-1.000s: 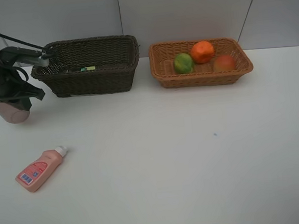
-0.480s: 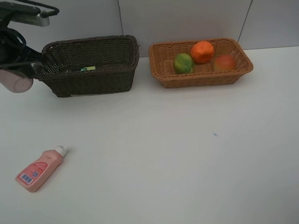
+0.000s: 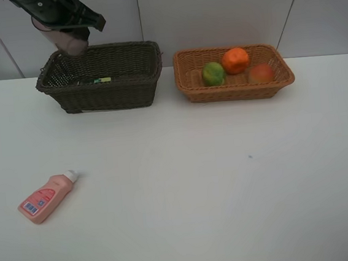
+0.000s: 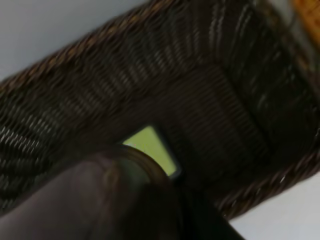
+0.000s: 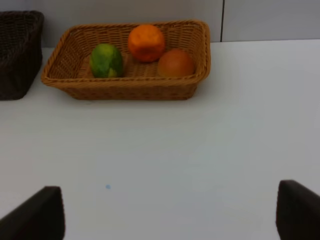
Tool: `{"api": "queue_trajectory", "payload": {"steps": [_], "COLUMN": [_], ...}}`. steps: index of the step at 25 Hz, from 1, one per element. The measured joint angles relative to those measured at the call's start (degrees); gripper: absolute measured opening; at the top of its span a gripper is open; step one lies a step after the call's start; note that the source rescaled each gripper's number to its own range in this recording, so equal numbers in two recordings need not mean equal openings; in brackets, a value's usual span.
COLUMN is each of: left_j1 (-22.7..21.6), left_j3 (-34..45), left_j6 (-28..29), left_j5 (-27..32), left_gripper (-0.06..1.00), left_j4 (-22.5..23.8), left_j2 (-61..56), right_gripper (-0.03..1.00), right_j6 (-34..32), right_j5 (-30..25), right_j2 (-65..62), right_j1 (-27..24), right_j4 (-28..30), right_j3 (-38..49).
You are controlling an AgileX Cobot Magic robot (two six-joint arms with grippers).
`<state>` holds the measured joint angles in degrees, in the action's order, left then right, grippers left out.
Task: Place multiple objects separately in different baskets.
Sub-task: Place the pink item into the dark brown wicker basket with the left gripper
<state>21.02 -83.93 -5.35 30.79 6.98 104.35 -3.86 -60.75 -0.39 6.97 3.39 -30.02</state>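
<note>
The left end effector is closed on the translucent mauve cup and holds it tilted above the left end of the dark brown basket. The right end effector stands wide open with nothing between its fingers. The pink bottle lies on the white desk, its long axis diagonal, the white cap pointing up-right toward the baskets. The tangerine, the green-yellow fruit and the red-orange fruit rest in the light tan basket.
</note>
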Motion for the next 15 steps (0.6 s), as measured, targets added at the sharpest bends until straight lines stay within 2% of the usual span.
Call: {"api": "queue_trajectory", "payload": {"steps": [6,15], "left_j1": [2.7,3.7], "left_j3": [-0.3,-0.3], "left_j6": [0.0,0.0], "left_j5": [-12.5,-27.5], "left_gripper": [0.00,0.00], "left_j4": [0.0,0.0], "left_j2": [6.4,17.8], "right_gripper": [0.89,0.89], "right_j6": [0.0,0.0], "right_j5": [0.0,0.0], "right_j2": [0.0,0.0], "right_j1": [0.0,0.0], "right_j4": [0.0,0.0], "right_j3": [0.0,0.0]}}
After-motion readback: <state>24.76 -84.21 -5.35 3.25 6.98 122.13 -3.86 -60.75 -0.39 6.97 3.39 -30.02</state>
